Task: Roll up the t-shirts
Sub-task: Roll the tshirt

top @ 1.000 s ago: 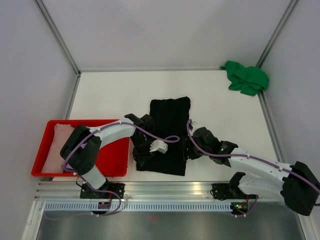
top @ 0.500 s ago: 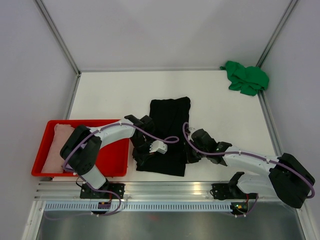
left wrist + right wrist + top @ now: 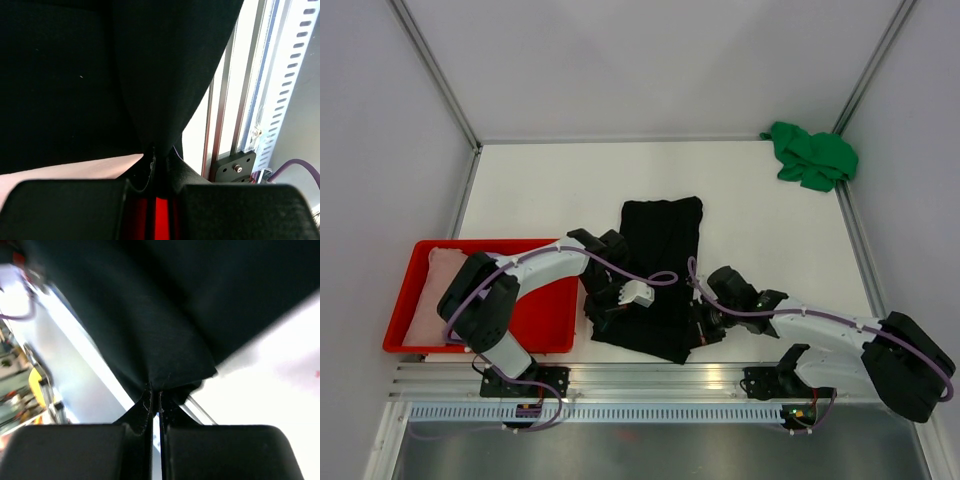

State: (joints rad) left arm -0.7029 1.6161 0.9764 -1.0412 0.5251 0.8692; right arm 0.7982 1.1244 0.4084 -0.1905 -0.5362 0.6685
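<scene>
- Pinching the black t-shirt's point(image 3: 660, 240) near hem in the left hand point(image 3: 154, 159), closed tight on cloth;
- Clamping the same hem in the right hand point(image 3: 155, 396), likewise closed;
- Lying flat on the table point(image 3: 550, 190) beyond both hands.

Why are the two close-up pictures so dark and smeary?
Top external: even light, sharp, though the black t-shirt reads as a flat dark patch. Left wrist: that cloth fills the upper left and middle of the frame right at the lens. Right wrist: the left background is blurred, and the table is washed out white.
</scene>
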